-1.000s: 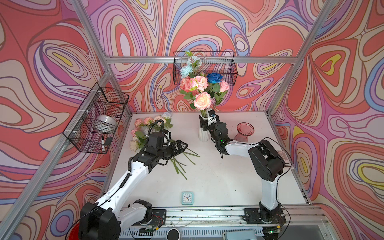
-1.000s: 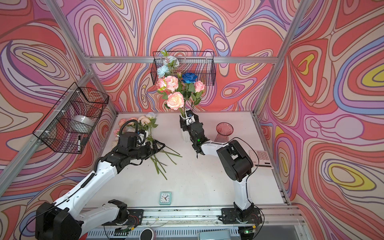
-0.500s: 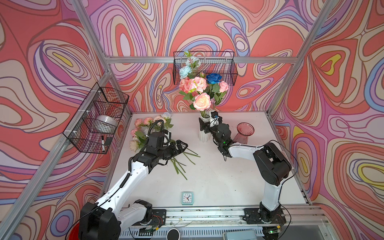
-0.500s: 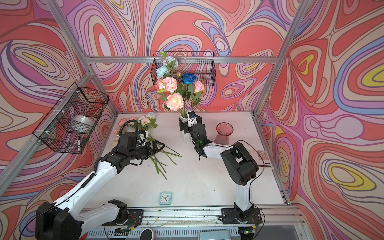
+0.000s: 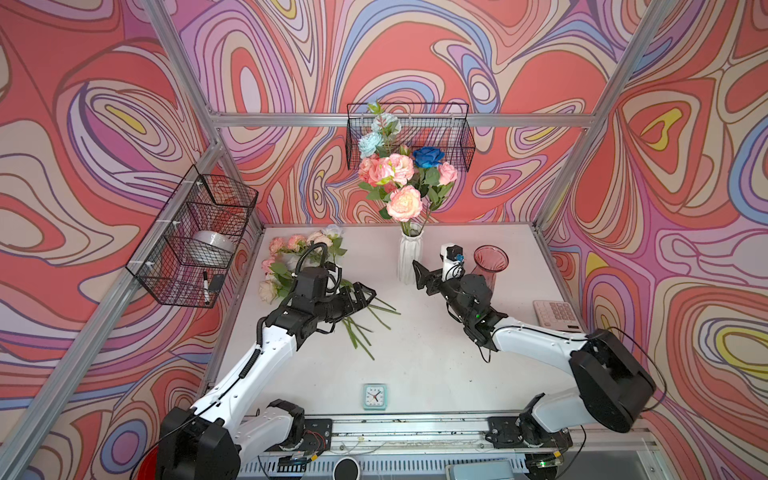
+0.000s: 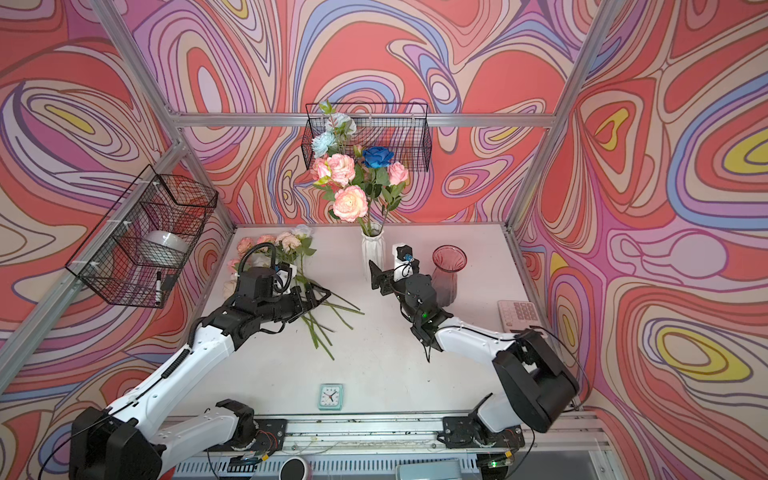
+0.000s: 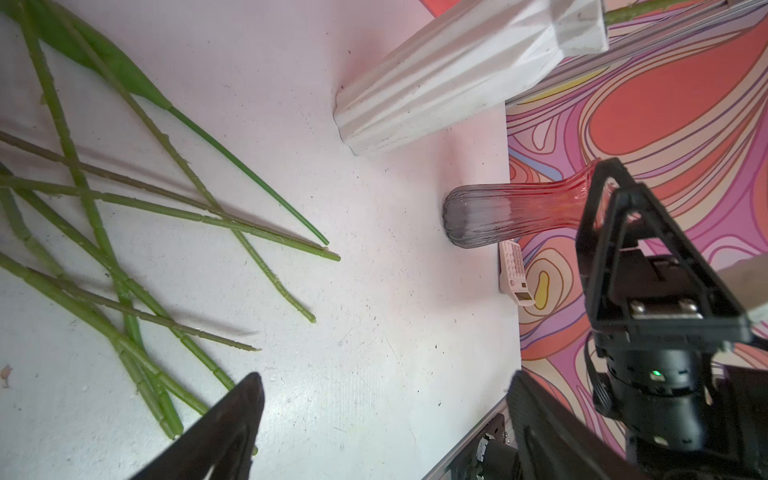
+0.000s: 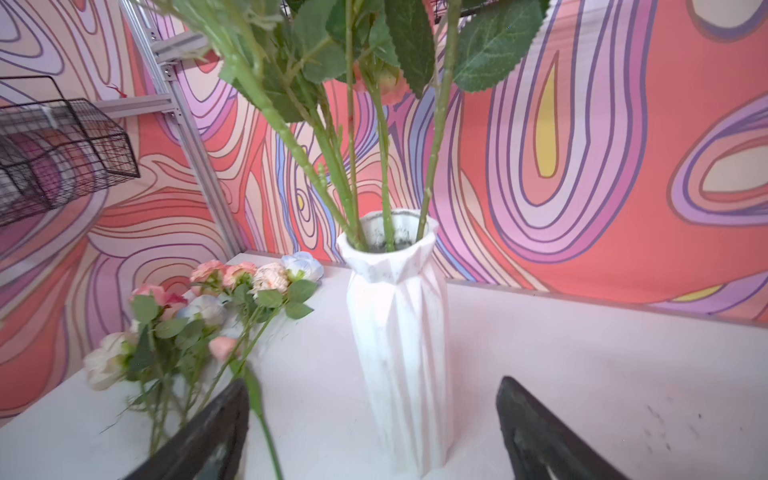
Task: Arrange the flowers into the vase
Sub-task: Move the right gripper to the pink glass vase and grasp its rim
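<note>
Beside the vase (image 5: 410, 257), seemingly light flowers (image 5: 291, 249) offered stiff stems (image 7: 166, 208) for grasping; left gripper (image 7: 384, 380) and right gripper (image 8: 374, 384) stood spread, empty.

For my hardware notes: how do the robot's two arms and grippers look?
The left arm and right arm have white shells with black joints. The left gripper and right gripper have black triangular fingers. A black ribbed cable follows the left arm.

Right wrist view: vase flowers (image 8: 407, 41) lose their blooms beyond the frame edge; loose roses (image 8: 203, 309) blurred. Both top views: left arm (image 5: 316, 286) partly covers their stems; clock (image 5: 375, 396) numerals illegible.
</note>
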{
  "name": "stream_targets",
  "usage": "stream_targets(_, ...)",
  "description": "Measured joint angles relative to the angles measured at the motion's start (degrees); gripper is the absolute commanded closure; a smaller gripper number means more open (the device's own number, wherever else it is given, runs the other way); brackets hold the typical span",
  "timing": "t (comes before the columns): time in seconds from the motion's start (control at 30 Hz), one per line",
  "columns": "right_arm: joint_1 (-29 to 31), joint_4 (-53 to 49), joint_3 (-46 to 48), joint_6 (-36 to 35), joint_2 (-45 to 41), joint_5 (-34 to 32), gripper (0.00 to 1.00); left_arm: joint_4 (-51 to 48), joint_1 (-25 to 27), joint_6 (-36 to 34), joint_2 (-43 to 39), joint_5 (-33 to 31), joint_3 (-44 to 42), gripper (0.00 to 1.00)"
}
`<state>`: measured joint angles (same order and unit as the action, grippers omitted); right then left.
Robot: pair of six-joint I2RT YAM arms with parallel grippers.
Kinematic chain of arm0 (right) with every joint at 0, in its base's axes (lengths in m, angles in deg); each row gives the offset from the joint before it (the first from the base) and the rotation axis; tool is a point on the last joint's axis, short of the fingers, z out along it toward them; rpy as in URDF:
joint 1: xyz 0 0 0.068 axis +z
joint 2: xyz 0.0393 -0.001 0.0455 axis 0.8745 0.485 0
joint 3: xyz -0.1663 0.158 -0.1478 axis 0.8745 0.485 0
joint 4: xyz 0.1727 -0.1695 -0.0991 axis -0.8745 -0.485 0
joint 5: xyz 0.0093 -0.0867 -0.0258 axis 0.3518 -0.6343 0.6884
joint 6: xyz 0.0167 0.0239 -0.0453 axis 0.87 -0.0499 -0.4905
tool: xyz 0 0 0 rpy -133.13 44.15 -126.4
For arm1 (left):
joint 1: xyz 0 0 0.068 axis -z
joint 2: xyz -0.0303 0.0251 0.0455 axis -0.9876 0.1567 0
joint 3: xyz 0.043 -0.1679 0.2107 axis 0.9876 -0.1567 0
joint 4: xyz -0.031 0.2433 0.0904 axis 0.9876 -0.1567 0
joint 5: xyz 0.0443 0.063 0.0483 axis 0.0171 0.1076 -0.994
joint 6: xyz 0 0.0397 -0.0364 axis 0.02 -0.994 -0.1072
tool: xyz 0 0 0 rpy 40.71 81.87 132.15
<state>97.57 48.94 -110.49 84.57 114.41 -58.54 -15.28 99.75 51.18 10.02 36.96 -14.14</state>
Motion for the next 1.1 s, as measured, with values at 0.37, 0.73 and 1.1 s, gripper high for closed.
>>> stream_targets(0.37,0.3,-41.1,-6.8,16.0,-23.4,-0.1,0.12,1.5,0.0,0.0,-4.0,0.6,-1.6,0.01)
stream_targets(0.73,-14.3,-76.0,-32.6,19.6,-15.8,1.2,0.19,1.3,0.0,-0.7,-8.0,1.7,-1.6,0.01)
stream_targets(1.1,-37.3,-80.1,-34.4,20.3,-2.8,15.4,0.32,0.0,0.0,-2.1,-11.1,3.3,-1.6,0.02)
